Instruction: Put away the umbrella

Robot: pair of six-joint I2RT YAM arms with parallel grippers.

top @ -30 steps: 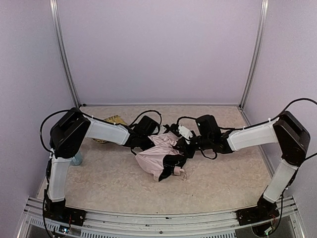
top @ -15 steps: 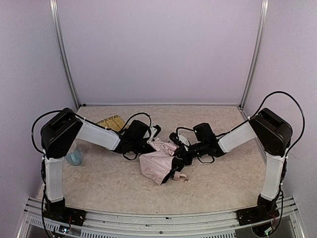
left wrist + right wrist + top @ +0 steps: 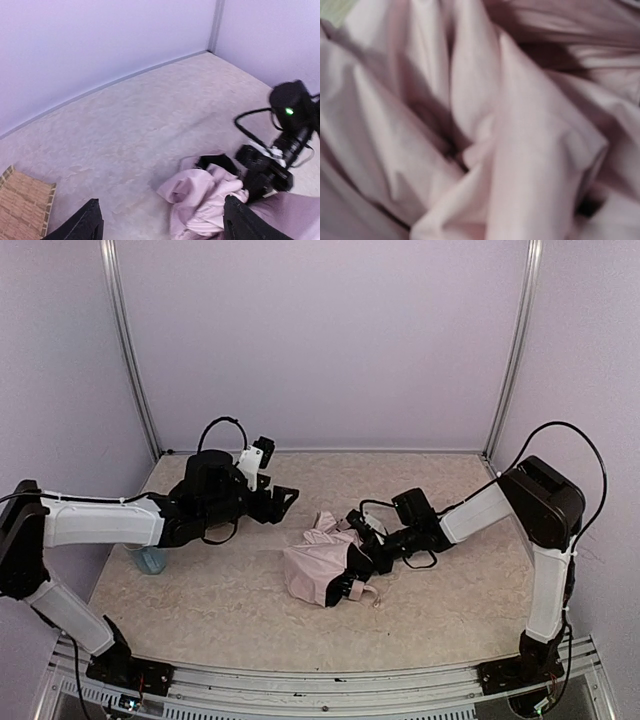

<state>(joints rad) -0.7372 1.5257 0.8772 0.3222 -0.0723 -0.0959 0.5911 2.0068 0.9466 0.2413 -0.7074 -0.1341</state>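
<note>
Top external: my right end effector (image 3: 368, 548) presses into the umbrella (image 3: 312, 570), grip I cannot tell; left end effector (image 3: 278, 495) gapes, well apart leftward.

This is a robot test cell in a lab. Ahead of the left gripper's (image 3: 161, 202) spread black fingers (image 3: 85, 225), a beige speckled tabletop (image 3: 130, 125) runs to plain lilac panel walls (image 3: 100, 40), which meet at a slim aluminium corner post (image 3: 217, 25). Behind the fingers, at the table's near edge, a ribbed aluminium rail (image 3: 320, 680) carries the bases of 2 white-and-black robot arms (image 3: 100, 522). Loose black cables (image 3: 215, 425) loop off the arms.
</note>
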